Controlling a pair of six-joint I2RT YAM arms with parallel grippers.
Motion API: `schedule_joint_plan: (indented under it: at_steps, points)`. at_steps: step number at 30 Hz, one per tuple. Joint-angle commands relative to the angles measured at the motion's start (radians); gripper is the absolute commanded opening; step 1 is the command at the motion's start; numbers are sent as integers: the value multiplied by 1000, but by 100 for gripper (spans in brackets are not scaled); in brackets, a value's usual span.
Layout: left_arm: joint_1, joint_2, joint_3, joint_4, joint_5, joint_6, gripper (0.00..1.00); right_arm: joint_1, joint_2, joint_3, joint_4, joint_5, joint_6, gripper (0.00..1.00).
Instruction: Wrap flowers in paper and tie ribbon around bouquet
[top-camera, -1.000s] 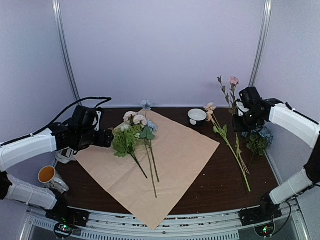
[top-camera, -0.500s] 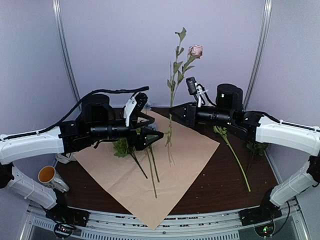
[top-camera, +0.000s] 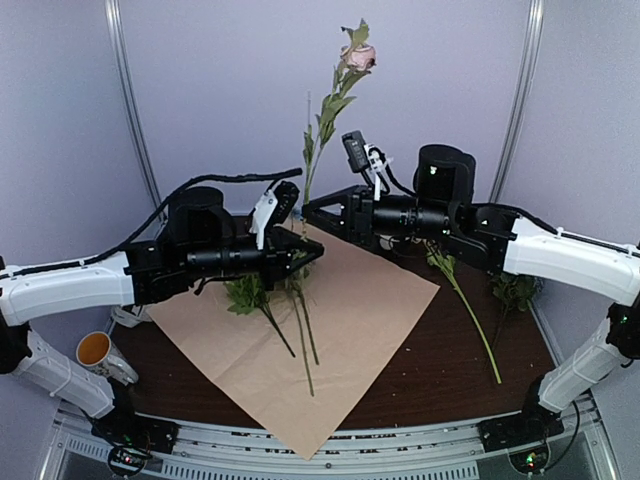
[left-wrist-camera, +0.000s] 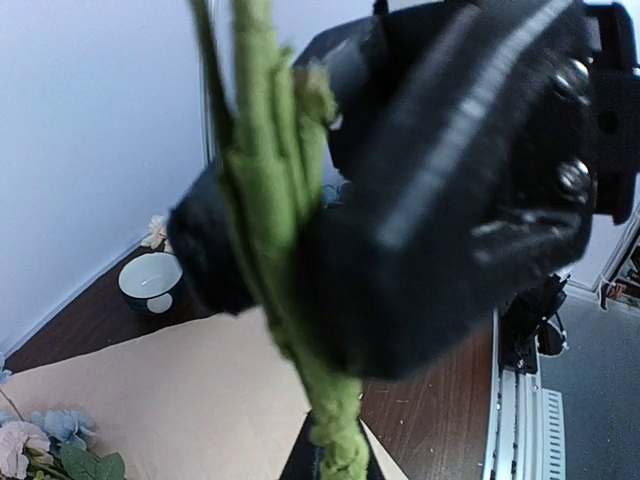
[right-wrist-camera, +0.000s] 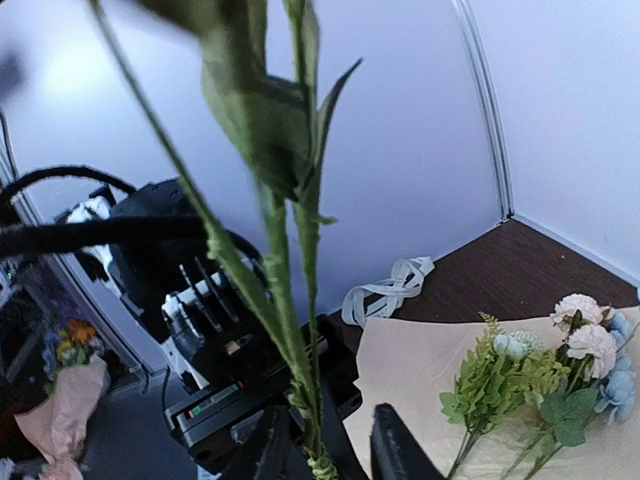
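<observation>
Left gripper: the black two-finger left gripper (top-camera: 312, 256) is pressed together on the lower part of a tall thin green stem with leaves and a pink bloom (top-camera: 328, 110). The stem rises nearly upright above its fingers, bloom at the top.
Right gripper: the black right gripper (top-camera: 311, 208) sits just above the left one on the same stem, tip facing tip. Its fingers (right-wrist-camera: 268, 445) are slightly parted, with the stem between them close against one finger.
Flowers: a bunch of pale pink and dusty blue flowers with green leaves (top-camera: 262, 275) lies flat directly below the left gripper, stems running away from it.
Paper: the large beige-tan paper sheet (top-camera: 370, 300) is spread under both grippers on the dark brown table (top-camera: 450, 360).
Ribbon: the cream-white ribbon (right-wrist-camera: 390, 285) lies in loose loops beyond the left gripper as seen from the right one, beside the paper's edge.
Loose stems: long green stems (top-camera: 465, 300) lie under the right forearm, behind that gripper, off the paper.
Bowl: a white bowl (left-wrist-camera: 150, 282) stands below and behind the right gripper.
</observation>
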Motion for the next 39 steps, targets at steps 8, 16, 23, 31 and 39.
schedule_joint_plan:
  at_steps: [8, 16, 23, 31, 39]
  points:
    - [217, 121, -20, -120, -104, -504, 0, -328, -10, 102, -800, 645, -84, 61]
    - [229, 395, 55, -200, -52, -646, 0, -679, 195, -30, -1050, 508, -166, 71]
    - [223, 413, 17, -177, -62, -753, 58, -801, 350, -15, -1063, 514, -221, 74]
    - [198, 344, 37, -268, -126, -770, 90, -816, 501, 41, -1114, 454, -276, 62]
    - [197, 177, 45, -361, -272, -692, 90, -816, 519, 63, -1136, 525, -292, 12]
